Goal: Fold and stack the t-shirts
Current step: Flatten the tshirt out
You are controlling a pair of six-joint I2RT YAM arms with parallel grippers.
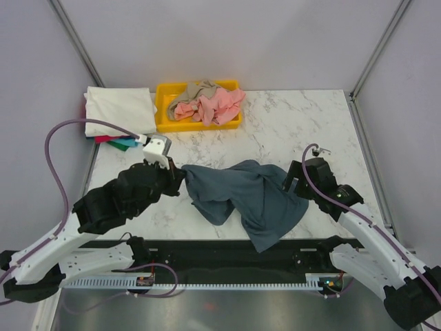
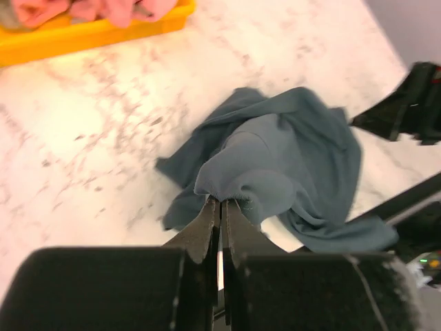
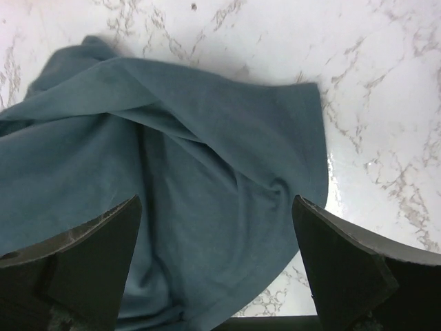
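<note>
At ten o'clock on the bench [image 1: 296, 124], a folded cream shirt [image 1: 118, 109] lies on top of a red shirt [image 1: 103, 138] and a teal shirt [image 1: 125, 144], whose edges show beneath it. The left hand [image 1: 180, 174] is clamped together on a bunched fold at the nine o'clock edge of the blue shirt [image 1: 248, 196]. That shirt lies crumpled at the bench's centre and trails toward six o'clock. At twelve o'clock a yellow bin [image 1: 162, 103] holds a tan shirt [image 1: 196, 92] and a pink shirt [image 1: 222, 105], both rumpled. The right hand [image 1: 293, 181] is at the blue shirt's three o'clock edge, fingers wide apart over the cloth, gripping nothing.
</note>
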